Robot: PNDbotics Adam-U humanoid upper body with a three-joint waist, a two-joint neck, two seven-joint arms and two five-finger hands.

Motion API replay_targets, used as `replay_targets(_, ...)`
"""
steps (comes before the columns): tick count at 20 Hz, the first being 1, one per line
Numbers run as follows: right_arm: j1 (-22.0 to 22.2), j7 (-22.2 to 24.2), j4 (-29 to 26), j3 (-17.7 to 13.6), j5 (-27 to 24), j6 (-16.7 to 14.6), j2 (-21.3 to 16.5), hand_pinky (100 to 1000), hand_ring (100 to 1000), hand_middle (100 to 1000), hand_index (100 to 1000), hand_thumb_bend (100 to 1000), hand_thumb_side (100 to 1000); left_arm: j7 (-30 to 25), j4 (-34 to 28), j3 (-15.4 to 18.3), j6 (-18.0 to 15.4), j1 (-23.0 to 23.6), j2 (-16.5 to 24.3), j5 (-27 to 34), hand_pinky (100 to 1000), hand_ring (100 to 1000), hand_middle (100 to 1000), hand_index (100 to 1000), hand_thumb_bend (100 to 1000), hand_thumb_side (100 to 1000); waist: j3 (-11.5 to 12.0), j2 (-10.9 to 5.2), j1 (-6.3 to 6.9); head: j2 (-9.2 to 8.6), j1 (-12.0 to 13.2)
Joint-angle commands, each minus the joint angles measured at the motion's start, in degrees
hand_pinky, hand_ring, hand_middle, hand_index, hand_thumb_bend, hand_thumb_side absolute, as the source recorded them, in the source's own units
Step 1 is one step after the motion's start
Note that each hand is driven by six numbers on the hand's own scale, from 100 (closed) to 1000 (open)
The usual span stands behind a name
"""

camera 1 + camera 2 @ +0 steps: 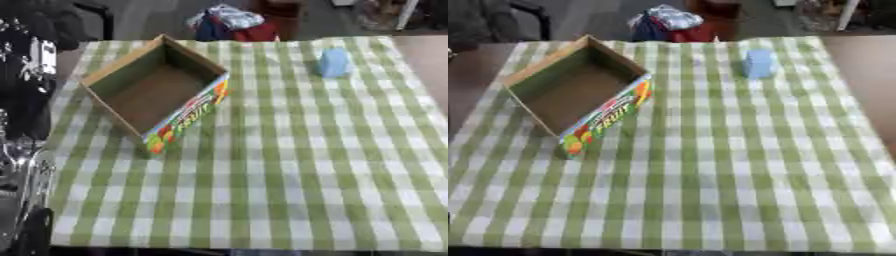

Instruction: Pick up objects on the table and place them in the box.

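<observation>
A: Anything in the box (156, 90) yet?
B: No, nothing inside. One pale blue object (333, 63) sits well right of the box, untouched.
A: Hands?
B: Only part of the left one shows, so their fingers can't be judged.

An open cardboard box (157, 90) sits well apart from a pale blue, possibly plastic object (333, 63) on the checked cloth (289, 175).

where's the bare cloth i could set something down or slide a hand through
The whole near half of the checked cloth is bare, from the box's printed side to the near edge. The right side below the small blue thing is free too, as is the strip between box and blue thing. The far left is taken, by the box. The box itself looks empty.
</observation>
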Motion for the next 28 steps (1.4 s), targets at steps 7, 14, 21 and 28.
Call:
replay_targets(7, -17.92, 5.46, 38.97, 3.17, -8.97, 5.59, -4.99, 674, 803, 831, 951, 100, 405, -1.31, -1.11, -1.13, 0.38, -0.87, 0.85, 0.73, 642, 711, 667, 838, 195, 360, 1.3, -1.41, -0.17, 0.27, -1.85)
replay_targets(14, -21.87, 9.08, 62.43, 5.41, 2.29, 6.11, -3.07, 658, 810, 831, 949, 100, 422, -2.08, -1.11, -1.78, 0.61, -1.36, 0.5, 1.06, 642, 710, 667, 838, 194, 360, 3.11, -1.57, -0.16, 0.27, -3.71)
replay_targets(21, -20.34, 11.36, 74.64, 5.05, 12.01, 5.02, -1.45, 664, 833, 853, 957, 100, 423, -2.31, -1.11, -1.9, 0.6, -1.62, 0.23, 1.2, 641, 710, 666, 838, 194, 361, 3.89, -1.44, -0.17, 0.27, -4.66)
replay_targets(28, -18.65, 20.34, 75.54, 8.11, 31.39, 3.88, -1.8, 724, 906, 924, 1000, 100, 369, -2.32, -1.11, -1.86, 0.54, -1.66, 0.24, 1.15, 641, 710, 666, 838, 196, 360, 4.15, -1.1, -0.39, 0.27, -4.86)
